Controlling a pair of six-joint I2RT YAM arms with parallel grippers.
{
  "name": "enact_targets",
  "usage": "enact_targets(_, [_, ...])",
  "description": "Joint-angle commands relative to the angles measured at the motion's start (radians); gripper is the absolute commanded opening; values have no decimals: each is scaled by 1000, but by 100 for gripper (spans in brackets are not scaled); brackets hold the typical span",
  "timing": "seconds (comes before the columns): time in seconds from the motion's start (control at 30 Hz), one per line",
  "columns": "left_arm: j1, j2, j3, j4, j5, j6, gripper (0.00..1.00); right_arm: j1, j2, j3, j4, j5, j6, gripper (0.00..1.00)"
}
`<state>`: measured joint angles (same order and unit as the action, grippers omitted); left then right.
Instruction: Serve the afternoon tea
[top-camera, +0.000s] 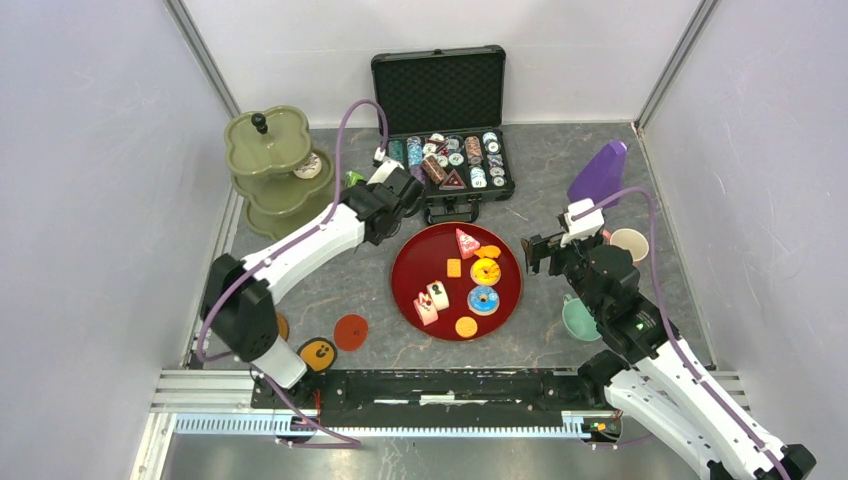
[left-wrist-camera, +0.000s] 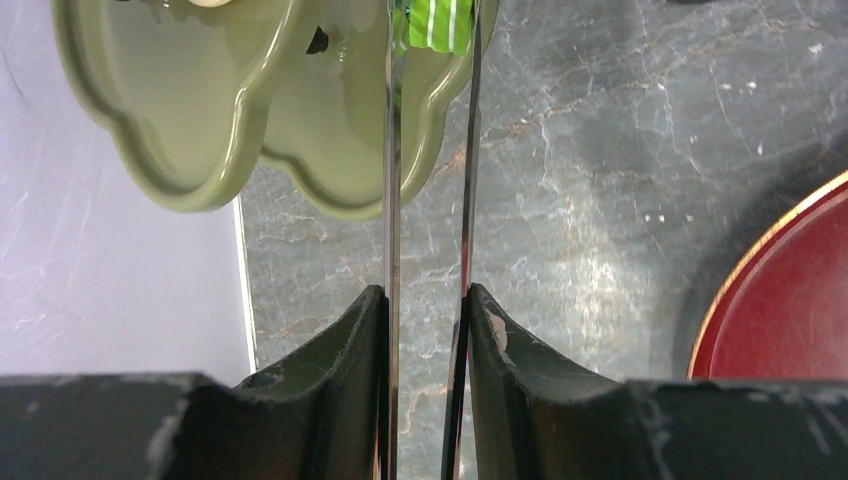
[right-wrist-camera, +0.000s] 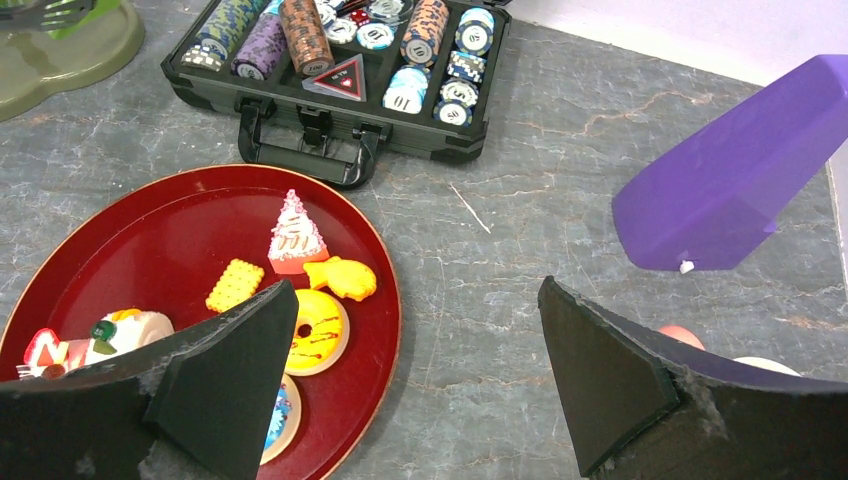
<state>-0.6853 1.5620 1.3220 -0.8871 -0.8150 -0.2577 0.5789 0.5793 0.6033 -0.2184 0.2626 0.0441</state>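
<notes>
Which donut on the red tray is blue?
The blue donut is the one nearer the robot on the red tray. The yellow donut lies just beyond it.

cake slices (top-camera: 467, 243), donuts (top-camera: 486, 271), biscuits (top-camera: 454, 268) lie on red tray (top-camera: 413, 265) (olive stand (top-camera: 245, 155) maybe holds one)

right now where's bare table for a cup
Bare grey tabletop: between the round dark-red tray and the olive-green tiered stand, under the left arm; and between the black poker-chip case and the purple plastic block. Crowded: teal cup and pale cup by the right arm.
</notes>
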Motion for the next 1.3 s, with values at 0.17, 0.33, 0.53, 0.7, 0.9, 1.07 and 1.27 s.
enact_targets(0.17, [53, 108, 12, 222, -130, -72, 31, 4, -23, -22, 39, 10, 10, 98])
enact_targets(0.33, [110, 146, -23, 295, -117, -64, 32, 4, -28, -37, 42, 17, 12, 98])
enact_targets(0.53, [139, 224, -27, 331, -160, -37, 33, 4, -34, -49, 50, 9, 19, 98])
enact_targets(0.7, [168, 263, -34, 345, -197, -41, 33, 4, -32, -61, 53, 10, 17, 98])
enact_targets(0.9, [188, 290, -31, 329, -256, -45, 34, 4, -33, -68, 49, 10, 12, 98])
enact_targets(1.07, [221, 295, -37, 357, -254, -13, 37, 4, -34, -68, 50, 11, 11, 98])
enact_targets(1.27, [243, 339, -2, 353, -249, 10, 40, 4, -37, -71, 48, 13, 11, 98])
